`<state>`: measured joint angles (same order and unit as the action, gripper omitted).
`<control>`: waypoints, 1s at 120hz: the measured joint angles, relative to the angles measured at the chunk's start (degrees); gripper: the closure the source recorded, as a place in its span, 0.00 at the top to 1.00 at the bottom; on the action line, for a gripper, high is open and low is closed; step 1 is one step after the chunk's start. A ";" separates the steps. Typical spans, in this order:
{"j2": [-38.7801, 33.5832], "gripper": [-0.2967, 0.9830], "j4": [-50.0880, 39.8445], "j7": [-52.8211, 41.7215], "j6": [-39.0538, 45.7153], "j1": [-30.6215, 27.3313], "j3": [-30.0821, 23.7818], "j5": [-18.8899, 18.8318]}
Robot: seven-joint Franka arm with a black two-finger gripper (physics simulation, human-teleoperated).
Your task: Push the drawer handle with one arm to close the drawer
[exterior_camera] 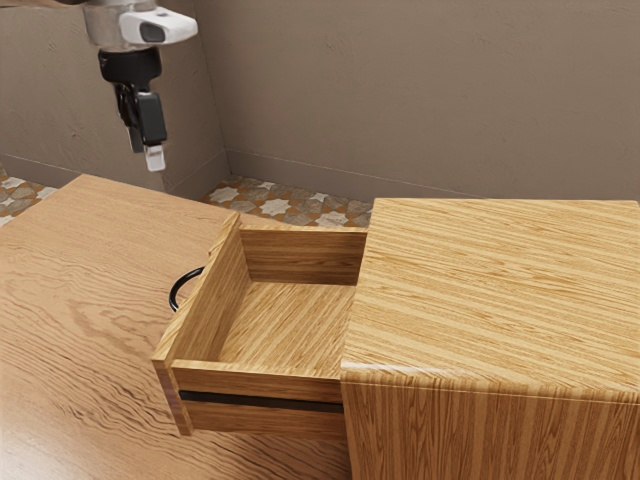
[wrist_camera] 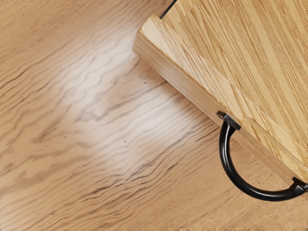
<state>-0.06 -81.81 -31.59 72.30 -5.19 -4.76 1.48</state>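
Plain wall point(exterior_camera: 420, 100) and patterned floor point(exterior_camera: 290, 205) lie behind the counter point(exterior_camera: 80, 300); on it stands the cabinet point(exterior_camera: 490, 290), its drawer point(exterior_camera: 215, 315) well out and its interior exposed. Handle point(exterior_camera: 173, 292): black, curved, fixed to the drawer's front on the exterior view's left, clear of the hand. Hand point(exterior_camera: 147, 155): raised well above the counter, fingers apart, nothing between them; no contact with the drawer.

Judged risks follow; closing calls for a lower approach from outside the front, then a push toward the cabinet; too high a pass would skim over the front's top edge, leaving the drawer out; too early an advance could bring the hand down inside it; parted fingers may straddle the handle's curve and slip or catch; a push landing near one end of the front could skew the drawer and bind it; stopping short would leave a gap.
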 joint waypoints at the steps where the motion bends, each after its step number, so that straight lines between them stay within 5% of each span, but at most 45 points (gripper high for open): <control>1: 0.00 0.77 -0.01 -0.24 -0.04 0.00 0.00 0.00; 26: -0.43 0.77 3.06 -5.94 -0.65 -0.23 -0.02 -0.07; 41: -16.52 0.77 6.41 -10.49 -4.87 -3.28 2.18 -1.09; 61: -39.72 0.77 -22.84 -16.64 -7.17 -2.94 2.21 -5.97; 74: -43.87 0.77 -42.62 -19.85 -0.75 -0.55 2.44 -7.20; 98: -43.82 0.77 -48.67 -23.61 6.87 0.29 2.34 -8.14; 120: -41.35 0.54 -54.89 -25.65 16.64 1.52 2.79 -7.20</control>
<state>-41.41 -136.70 -57.24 88.93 -3.67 -1.97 -5.71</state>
